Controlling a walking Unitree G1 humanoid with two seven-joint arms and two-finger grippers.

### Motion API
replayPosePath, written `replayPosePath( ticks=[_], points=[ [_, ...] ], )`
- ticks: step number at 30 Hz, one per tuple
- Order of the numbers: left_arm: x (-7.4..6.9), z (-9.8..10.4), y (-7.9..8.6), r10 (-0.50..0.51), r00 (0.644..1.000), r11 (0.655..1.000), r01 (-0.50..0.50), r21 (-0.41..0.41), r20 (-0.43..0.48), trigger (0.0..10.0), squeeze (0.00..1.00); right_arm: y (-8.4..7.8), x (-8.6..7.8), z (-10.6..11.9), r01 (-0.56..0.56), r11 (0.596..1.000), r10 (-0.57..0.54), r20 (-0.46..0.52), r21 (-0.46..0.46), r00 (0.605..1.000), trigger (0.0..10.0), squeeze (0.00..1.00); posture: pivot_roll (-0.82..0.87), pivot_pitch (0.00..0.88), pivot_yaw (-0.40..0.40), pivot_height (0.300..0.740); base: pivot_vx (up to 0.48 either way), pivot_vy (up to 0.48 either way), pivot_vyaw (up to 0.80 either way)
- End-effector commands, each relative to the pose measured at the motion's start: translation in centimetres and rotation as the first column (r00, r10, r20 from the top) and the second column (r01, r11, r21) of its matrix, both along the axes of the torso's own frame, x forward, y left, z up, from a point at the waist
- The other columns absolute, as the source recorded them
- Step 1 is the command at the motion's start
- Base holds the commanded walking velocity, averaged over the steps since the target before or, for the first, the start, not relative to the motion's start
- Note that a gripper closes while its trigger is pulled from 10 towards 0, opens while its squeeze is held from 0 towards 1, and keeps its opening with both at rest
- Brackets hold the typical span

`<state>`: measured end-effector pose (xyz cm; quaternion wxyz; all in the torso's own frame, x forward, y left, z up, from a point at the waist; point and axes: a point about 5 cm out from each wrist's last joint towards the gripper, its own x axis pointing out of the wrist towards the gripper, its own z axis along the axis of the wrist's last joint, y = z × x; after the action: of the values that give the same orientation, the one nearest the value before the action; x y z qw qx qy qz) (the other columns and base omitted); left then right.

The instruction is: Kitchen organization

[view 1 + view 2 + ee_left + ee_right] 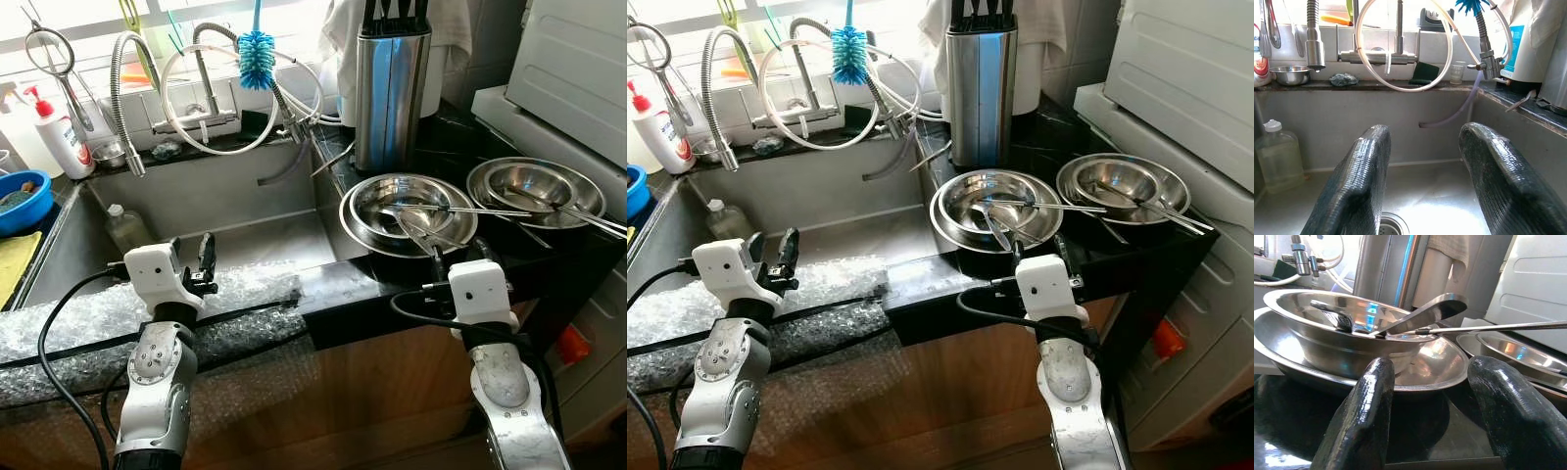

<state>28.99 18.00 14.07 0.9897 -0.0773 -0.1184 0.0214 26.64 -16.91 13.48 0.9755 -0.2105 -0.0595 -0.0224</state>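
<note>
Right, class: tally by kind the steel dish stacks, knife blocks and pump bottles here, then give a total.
Dish stacks: 2
Knife blocks: 1
Pump bottles: 1
Total: 4

The steel bowls (411,211) and the plate under them gleam silver, with blue glints caught in the metal. The counter (460,147) beneath is glossy black. A bottle brush (257,59) hanging by the tap has bright blue bristles. The knife block (390,88) is brushed silver with black handles poking out. The sink (235,211) is dull grey steel, its front edge wrapped in clear bubble wrap (88,328) with a dotted texture. A white pump bottle (61,137) has a red top. The plastic bowl (24,201) at the far left is blue. Both grippers' fingers (1356,181) are black and faintly ribbed.
</note>
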Motion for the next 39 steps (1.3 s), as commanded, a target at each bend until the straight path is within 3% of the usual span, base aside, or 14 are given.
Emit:
replayPosePath(
  ticks=[1,14,22,28,33,39],
  points=[
    [-0.2,-0.5,0.1,-0.001,1.000,1.000,0.001,0.004,-0.021,10.0,0.00,0.9,0.0,0.1,-0.037,0.999,0.037,-0.003,0.014,0.999,10.0,0.00,-0.14,0.000,0.116,0.740,0.000,0.000,0.00],
    [-0.1,-0.5,0.1,-0.005,1.000,1.000,0.005,0.008,-0.023,10.0,0.00,1.5,-0.6,-0.1,-0.080,0.997,0.080,-0.019,0.005,0.997,10.0,0.00,-0.14,0.000,0.115,0.740,0.000,0.000,0.00],
    [-0.1,-0.6,0.1,-0.005,1.000,1.000,0.005,0.009,-0.023,10.0,0.00,0.8,-0.9,-0.5,-0.066,0.998,0.066,-0.040,0.001,0.997,10.0,0.00,-0.15,0.000,0.115,0.740,0.000,0.000,0.00],
    [-0.1,-0.7,0.1,-0.010,1.000,1.000,0.011,0.010,-0.025,10.0,0.00,0.8,-2.0,-0.4,-0.114,0.993,0.114,-0.036,-0.013,0.993,10.0,0.00,-0.15,0.000,0.119,0.740,0.000,0.000,0.00],
    [-0.1,-0.7,0.0,-0.013,1.000,1.000,0.013,0.011,-0.026,10.0,0.00,1.4,-2.4,0.6,-0.195,0.981,0.196,0.021,-0.008,0.980,10.0,0.00,-0.15,0.000,0.121,0.740,0.000,0.000,0.00],
    [-0.1,-0.7,-0.1,-0.014,1.000,1.000,0.014,0.009,-0.025,10.0,0.00,1.8,-2.4,1.1,-0.202,0.979,0.202,0.054,-0.003,0.978,10.0,0.00,-0.15,0.000,0.117,0.740,0.000,0.000,0.00]
  ],
)
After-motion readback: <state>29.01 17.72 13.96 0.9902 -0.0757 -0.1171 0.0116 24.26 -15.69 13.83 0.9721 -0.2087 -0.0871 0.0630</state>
